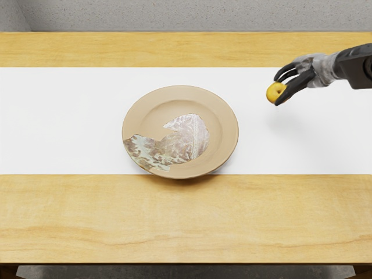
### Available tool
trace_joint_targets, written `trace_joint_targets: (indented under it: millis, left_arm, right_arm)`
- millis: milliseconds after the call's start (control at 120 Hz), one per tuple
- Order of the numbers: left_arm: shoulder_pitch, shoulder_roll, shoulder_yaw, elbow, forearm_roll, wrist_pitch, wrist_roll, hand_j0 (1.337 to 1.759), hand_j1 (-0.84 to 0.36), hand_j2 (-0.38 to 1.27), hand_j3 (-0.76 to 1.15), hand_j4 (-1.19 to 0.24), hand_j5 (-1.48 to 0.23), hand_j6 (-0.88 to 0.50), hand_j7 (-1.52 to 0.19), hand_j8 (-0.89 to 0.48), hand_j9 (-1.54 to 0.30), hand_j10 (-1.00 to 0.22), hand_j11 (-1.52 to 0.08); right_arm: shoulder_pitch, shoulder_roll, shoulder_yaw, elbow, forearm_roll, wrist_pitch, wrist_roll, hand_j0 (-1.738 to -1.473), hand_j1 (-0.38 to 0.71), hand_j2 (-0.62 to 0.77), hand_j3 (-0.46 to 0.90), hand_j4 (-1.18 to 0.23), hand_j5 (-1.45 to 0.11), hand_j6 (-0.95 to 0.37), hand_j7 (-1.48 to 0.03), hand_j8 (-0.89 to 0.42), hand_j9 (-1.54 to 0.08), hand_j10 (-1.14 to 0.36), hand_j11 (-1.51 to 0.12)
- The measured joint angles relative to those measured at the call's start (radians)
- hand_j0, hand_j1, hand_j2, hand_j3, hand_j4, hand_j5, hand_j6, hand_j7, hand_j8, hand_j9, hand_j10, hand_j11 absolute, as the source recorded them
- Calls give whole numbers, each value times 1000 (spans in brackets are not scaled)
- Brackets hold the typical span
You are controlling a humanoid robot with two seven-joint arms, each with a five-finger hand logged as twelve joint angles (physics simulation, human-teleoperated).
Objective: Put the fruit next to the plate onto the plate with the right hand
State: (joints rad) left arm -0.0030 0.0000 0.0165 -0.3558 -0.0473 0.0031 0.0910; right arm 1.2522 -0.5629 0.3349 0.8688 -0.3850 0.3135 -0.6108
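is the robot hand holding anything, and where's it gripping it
The right robot hand holds the small yellow fruit, pinched by its right side.

Wooden table (186, 215): light grain running left to right, fills most of the view, with the front edge visible near the bottom. White strip (70, 122): lies flat across the middle of the tabletop, edge to edge. Wall (186, 14): grey, speckled, directly behind the table's far edge. Floor (186, 272): grey band below the front edge. Lighting: even and soft, faint shadows only.
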Motion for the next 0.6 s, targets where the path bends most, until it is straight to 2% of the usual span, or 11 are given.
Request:
trace_joint_targets:
  millis: [17, 133, 175, 267, 342, 408, 450, 500, 600]
  left_arm:
    - [0, 0, 0, 0, 0, 0, 0, 1658, 349, 0, 0, 0, 0, 0, 0, 0, 0, 0, 0]
    - [0, 0, 0, 0, 0, 0, 0, 1658, 349, 0, 0, 0, 0, 0, 0, 0, 0, 0, 0]
    - [0, 0, 0, 0, 0, 0, 0, 1658, 349, 0, 0, 0, 0, 0, 0, 0, 0, 0, 0]
    - [0, 0, 0, 0, 0, 0, 0, 1658, 349, 0, 0, 0, 0, 0, 0, 0, 0, 0, 0]
    - [0, 0, 0, 0, 0, 0, 0, 1658, 349, 0, 0, 0, 0, 0, 0, 0, 0, 0, 0]
    - [0, 0, 0, 0, 0, 0, 0, 1658, 349, 0, 0, 0, 0, 0, 0, 0, 0, 0, 0]
    - [0, 0, 0, 0, 0, 0, 0, 1658, 349, 0, 0, 0, 0, 0, 0, 0, 0, 0, 0]
    - [0, 0, 0, 0, 0, 0, 0, 1658, 349, 0, 0, 0, 0, 0, 0, 0, 0, 0, 0]
    - [-3, 0, -1, -4, -1, -1, 0, 1658, 349, 0, 0, 0, 0, 0, 0, 0, 0, 0, 0]
  right_arm:
    - [1, 9, 12, 0, 6, 11, 0, -1651, 232, 434, 0, -856, -1141, -456, -1123, -482, -1146, -748, -1170]
    - [7, 145, 72, -1, 28, 53, 0, -1654, 253, 521, 1, -855, -1158, -497, -1128, -496, -1157, -762, -1172]
    - [7, 201, 87, -1, 32, 59, 0, -1655, 256, 507, 1, -853, -1165, -495, -1129, -489, -1165, -757, -1180]
    - [7, 286, 107, -2, 36, 66, 0, -1656, 284, 575, 1, -848, -1166, -517, -1126, -487, -1165, -747, -1176]
    - [4, 317, 114, -7, 36, 38, 0, -1657, 106, 400, 0, -605, -830, -375, -802, -355, -829, -535, -837]
    - [2, 325, 117, -9, 38, 29, 0, -1657, -20, 288, 0, -436, -599, -271, -579, -256, -598, -386, -604]
    - [1, 316, 127, -10, 58, 49, 0, -1657, -81, 235, 0, -356, -488, -221, -472, -209, -488, -315, -492]
    - [0, 258, 152, -11, 123, 131, 0, -1657, -139, 184, 0, -279, -382, -174, -369, -164, -382, -247, -385]
    - [-57, 12, 180, -12, 344, 234, 0, -1658, -220, 112, 0, -171, -234, -107, -226, -101, -234, -152, -236]
